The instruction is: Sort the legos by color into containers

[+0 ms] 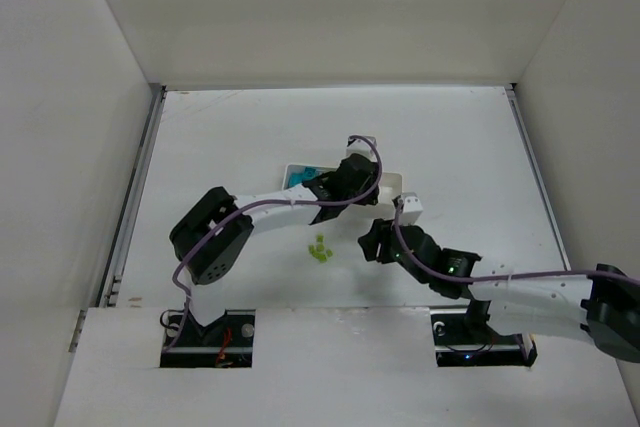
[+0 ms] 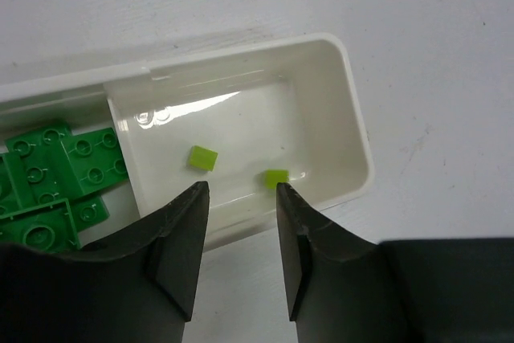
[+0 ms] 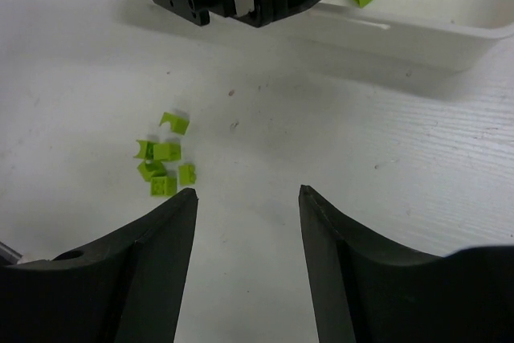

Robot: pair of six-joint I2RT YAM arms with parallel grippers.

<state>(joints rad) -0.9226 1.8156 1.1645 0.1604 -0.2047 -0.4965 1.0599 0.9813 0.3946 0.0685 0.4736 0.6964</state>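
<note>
Left claw (image 2: 241,190) parted, empty, over tray (image 2: 359,130) holding two yellow-green bricks (image 2: 202,157); right claw (image 3: 247,194) parted, empty, beside loose bricks (image 3: 163,168).

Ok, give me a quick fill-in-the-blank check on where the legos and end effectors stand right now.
1. The end compartment below the left end effector holds ____ yellow-green legos.
2. The bricks in the neighbouring compartment are dark ____.
3. The loose pile on the table near the right end effector is all ____ in colour.
4. Both end effectors are ____ and hold nothing.
Missing words: two; green; yellow-green; open
</note>
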